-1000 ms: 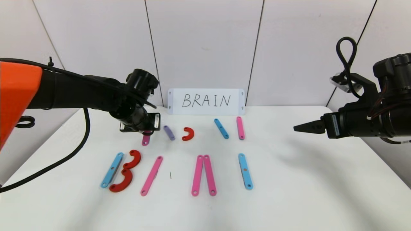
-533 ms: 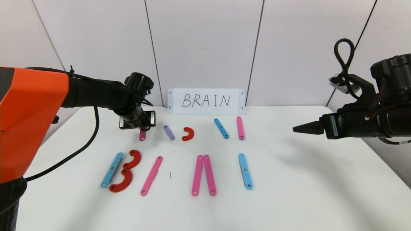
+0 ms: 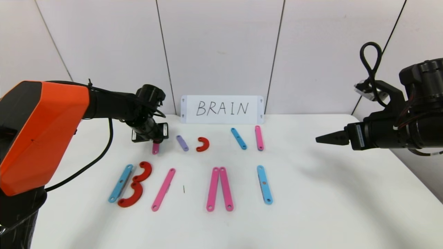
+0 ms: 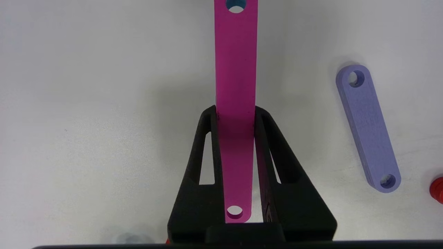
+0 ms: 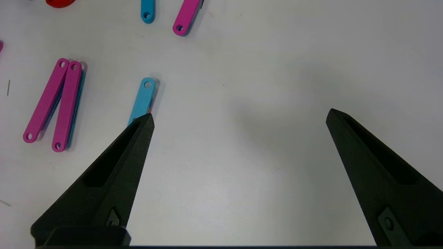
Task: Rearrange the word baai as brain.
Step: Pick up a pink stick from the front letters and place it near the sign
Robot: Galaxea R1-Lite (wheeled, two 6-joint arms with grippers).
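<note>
1. Writing first: the white card (image 3: 222, 109) propped against the back wall reads "BRAIN", handwritten, black caps. We see no other legible text; a small label on the left wrist is too small to read.
2. L to R, our left hand (image 3: 156, 142) is at the back-left of the worktop (image 3: 328, 193), arm reaching fwd from the orange shoulder, hand pointing down. It is clamped on a short pink strip (image 4: 235, 103); in the wrist view both fingers (image 4: 211, 138) press the strip's long edges, and the far end w/ a hole sticks out past the tips.
3. Just right of that strip lie a purple strip (image 3: 182, 143) and a small red arc (image 3: 203, 144), apart from each other. Further right in the same back row are a light-blue strip (image 3: 238, 138) and a pink strip (image 3: 259, 138), near each other but not touching.
4. The word (image 3: 190, 186) is the front row, centre-left of the worktop. L to R: a blue strip (image 3: 120, 183) w/ two red arcs (image 3: 136, 185) beside it forming a B; a lone slanted pink strip (image 3: 163, 189); two pink strips (image 3: 219, 189) meeting at the top, spread slightly below; a single blue strip (image 3: 264, 184).
5. Our right hand (image 3: 328, 139) hovers over the worktop's right side, well apart from all pieces, arm roughly level, tips pointing left. Fingers (image 5: 114, 166) are spread wide, nothing between them.
</note>
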